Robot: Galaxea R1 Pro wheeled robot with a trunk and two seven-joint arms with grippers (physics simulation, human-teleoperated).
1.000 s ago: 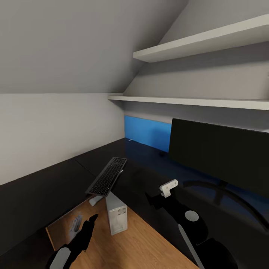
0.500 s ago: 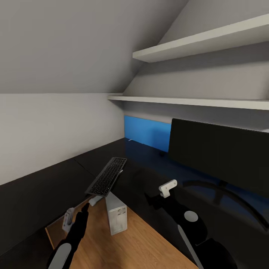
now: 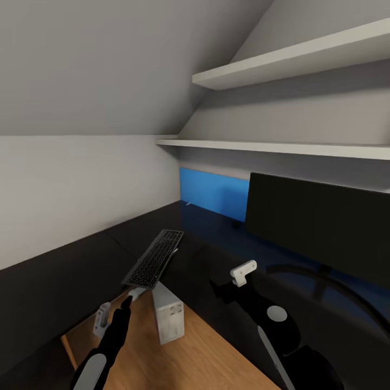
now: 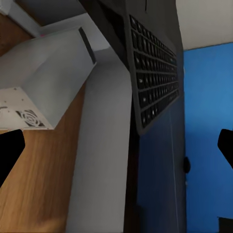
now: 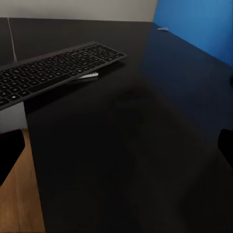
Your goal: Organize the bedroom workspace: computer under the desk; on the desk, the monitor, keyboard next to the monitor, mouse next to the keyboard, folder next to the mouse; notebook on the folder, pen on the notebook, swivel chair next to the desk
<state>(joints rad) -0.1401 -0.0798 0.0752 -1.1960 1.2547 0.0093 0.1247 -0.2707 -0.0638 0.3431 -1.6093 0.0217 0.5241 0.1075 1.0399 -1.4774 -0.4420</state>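
Your left claw [image 3: 125, 301], spread open and empty, sat just short of the keyboard [image 3: 154, 258], whose long axis ran straight ahead along the counter [image 3: 216, 254]; it was nearer than the right.

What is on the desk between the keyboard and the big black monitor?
Nothing: in the head view, only bare dark desk lies between the keyboard and the monitor.

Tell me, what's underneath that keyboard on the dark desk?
The keyboard rests on the black desk, its near end overhanging the edge. A small pale object pokes out beneath it; most of that is covered. Lower down, the white computer stands on the wooden floor.
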